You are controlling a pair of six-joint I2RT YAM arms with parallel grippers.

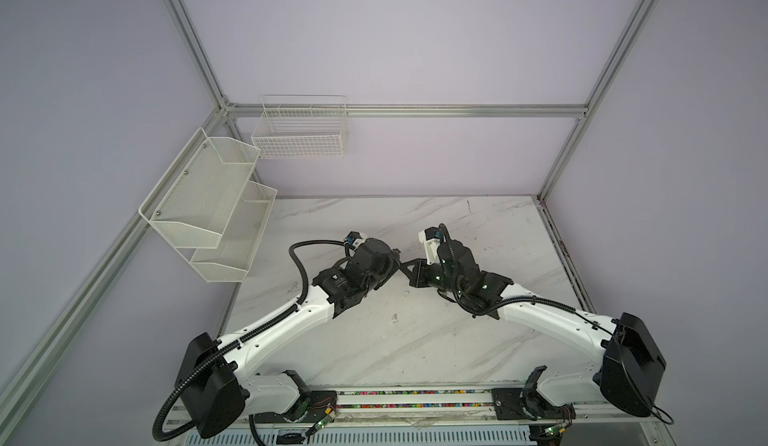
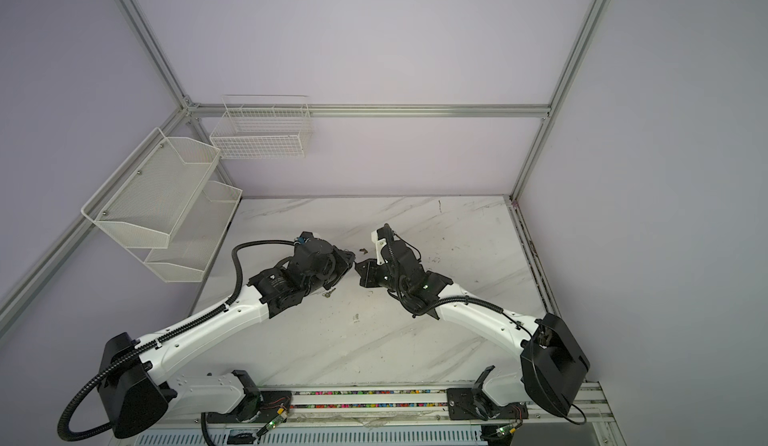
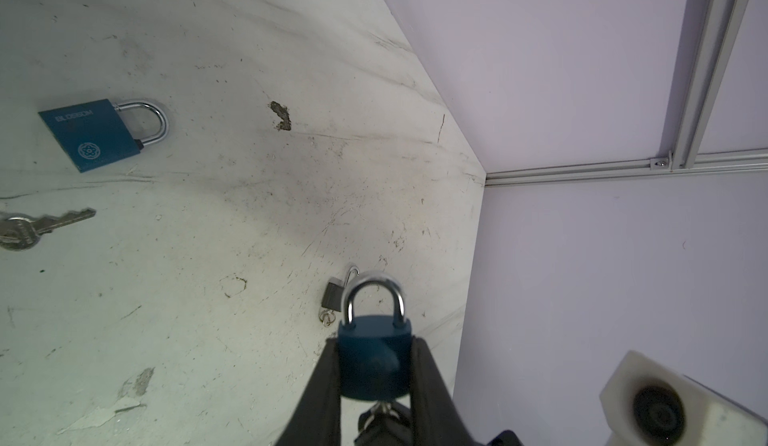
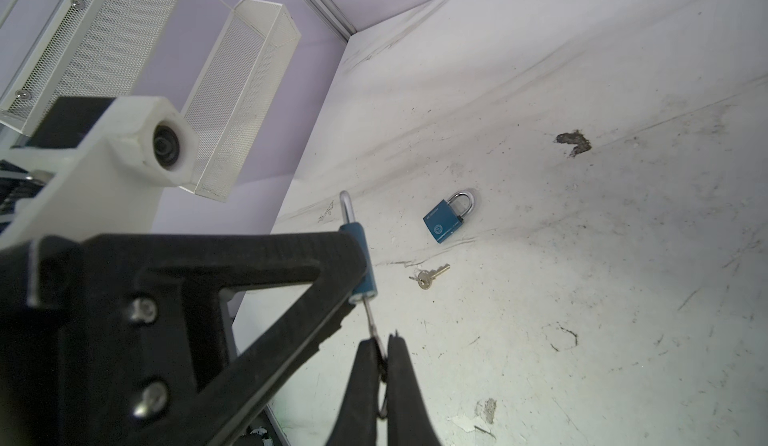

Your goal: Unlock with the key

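White marble-patterned tabletop (image 1: pixel 415 340) is stretching under both my arms, and it is carrying the spare pieces. A second blue padlock (image 3: pixel 93 134) is lying flat with its shackle closed, and a loose silver key (image 3: pixel 37 227) is lying near it. A small dark padlock (image 3: pixel 332 294) is lying with its shackle swung open. I am touching none of these.

My left pincer (image 3: pixel 374 342) is pinching the blue padlock with a steel shackle (image 3: pixel 373 360) by its sides. It is holding the padlock up off the tabletop, between my two arms, with the keyhole end facing my right arm. My right pincer (image 4: pixel 382 346) is pressing together on the head end of the thin silver key (image 4: pixel 371 319), whose blade is running into the underside of the held padlock's body.

So I am judging the lifting and the inserting as done. The steel shackle (image 3: pixel 376 294) is sitting with both legs in the body, so the lock is looking not yet opened. What is remaining is the turn of the key and the shackle springing free. How deep the blade is sitting, I cannot tell.
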